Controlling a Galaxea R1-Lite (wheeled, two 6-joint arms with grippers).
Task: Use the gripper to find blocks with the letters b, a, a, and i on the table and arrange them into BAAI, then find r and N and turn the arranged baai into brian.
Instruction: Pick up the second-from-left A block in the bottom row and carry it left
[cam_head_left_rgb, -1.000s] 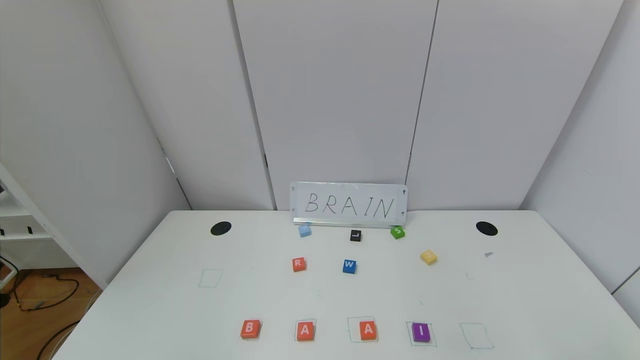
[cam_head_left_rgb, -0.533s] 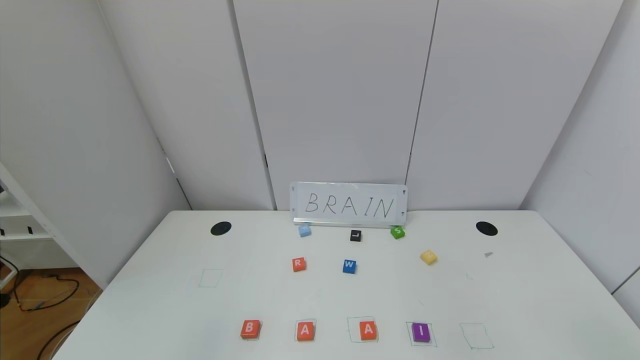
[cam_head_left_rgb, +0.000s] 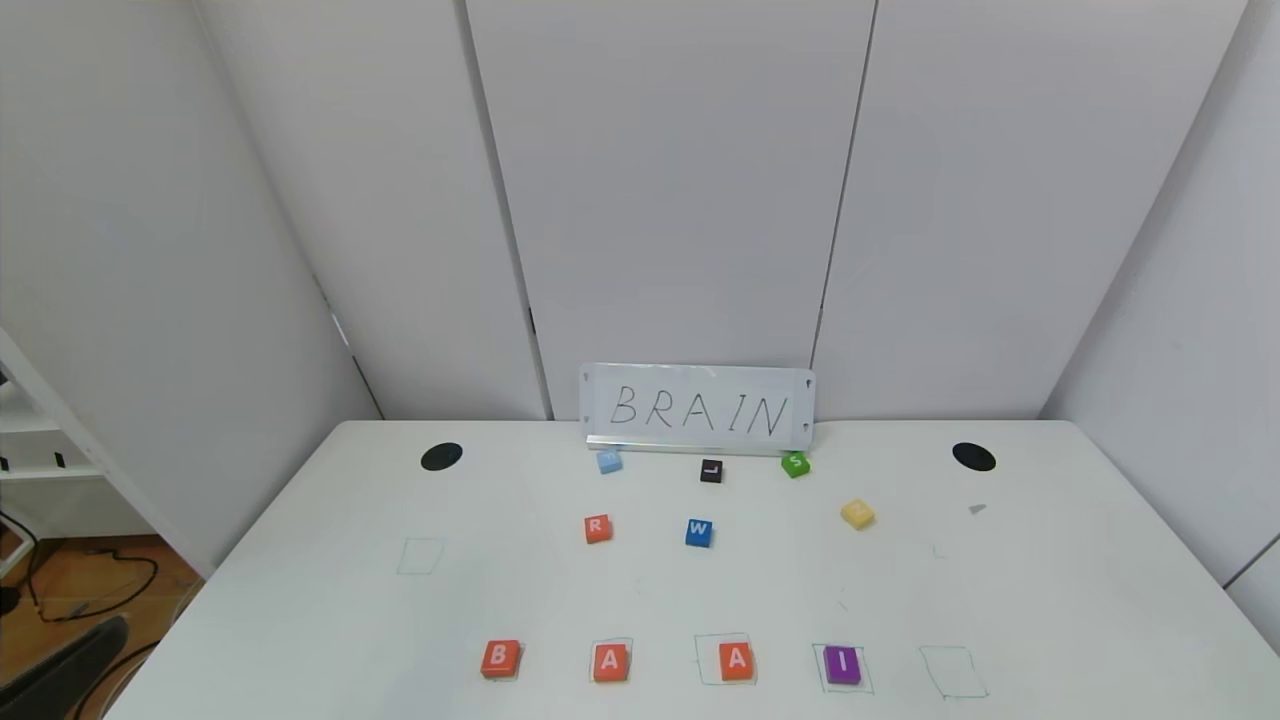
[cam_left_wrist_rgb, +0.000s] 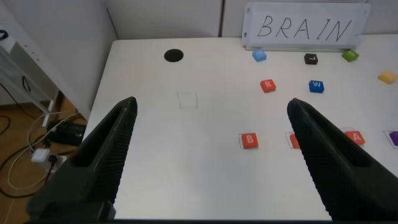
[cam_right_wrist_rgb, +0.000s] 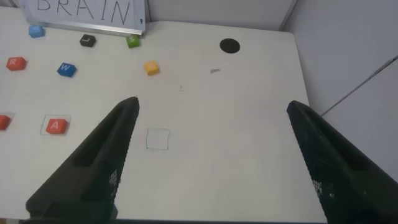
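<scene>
Sitting in a row along the near edge of the counter (cam_head_left_rgb: 330, 620), the blocks (cam_head_left_rgb: 611, 662) read B, A, A, I from the robot's left to its right: an orange-red B, two orange-red A's, and a purple I. Each rests flat, letter up, on or just inside a thin pen-drawn square outline, and they stand apart from one another. To the right of the I lies one more outline (cam_head_left_rgb: 953, 671) with nothing in it, and another outline (cam_head_left_rgb: 421, 556) sits alone farther left and farther back.

Behind the row, the r (cam_head_left_rgb: 598, 528) lies flat, well apart from the B and the first A. Just to its right is a blue W block (cam_head_left_rgb: 699, 532), and farther right again a pale yellow block (cam_head_left_rgb: 857, 514), turned a little askew; its letter is too faint to read. At the back stand a light blue block (cam_head_left_rgb: 609, 461), a black L block (cam_head_left_rgb: 711, 471) and a green S block (cam_head_left_rgb: 795, 464), all close below a white sign (cam_head_left_rgb: 698, 409) that reads BRAIN and leans against the wall. Two black round holes (cam_head_left_rgb: 442, 457) mark the counter's far corners.

The left claw (cam_left_wrist_rgb: 211, 162) hangs above the counter's left side, spread wide and holding nothing. The right claw (cam_right_wrist_rgb: 211, 162) hangs above the right side, likewise wide and holding nothing.
</scene>
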